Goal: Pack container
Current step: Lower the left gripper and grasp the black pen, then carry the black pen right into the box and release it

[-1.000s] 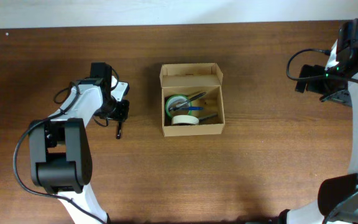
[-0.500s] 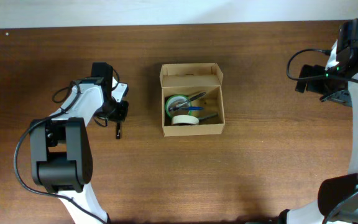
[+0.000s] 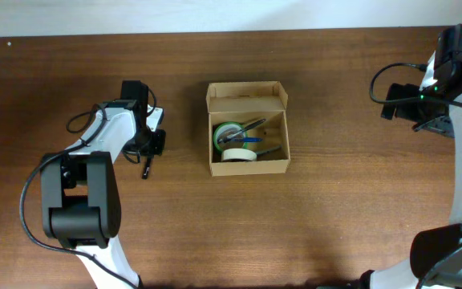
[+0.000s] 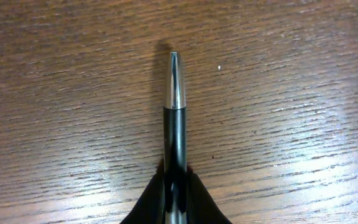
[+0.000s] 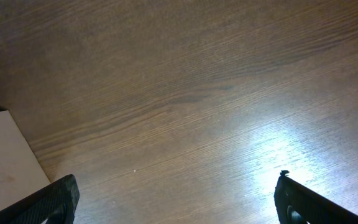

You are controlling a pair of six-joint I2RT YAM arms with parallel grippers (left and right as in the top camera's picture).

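The container (image 3: 247, 165) is a tan cardboard box at the table's middle, its flap lid open toward the far side. Inside lie a green tape roll (image 3: 228, 132), a cream tape roll (image 3: 237, 154) and a blue-handled tool (image 3: 252, 141). My left gripper (image 3: 147, 158) is left of the box, shut on a black pen with a silver tip (image 4: 174, 118). The pen also shows in the overhead view (image 3: 145, 169), pointing toward the near side just above the wood. My right gripper (image 5: 176, 199) is open and empty over bare wood at the far right.
The dark wooden table (image 3: 295, 225) spreads around the box. A pale wall edge runs along the far side (image 3: 215, 16). A white surface corner (image 5: 5, 162) shows at the left of the right wrist view.
My left gripper with the pen has shifted slightly left and turned a little. The right arm and the box have not moved.
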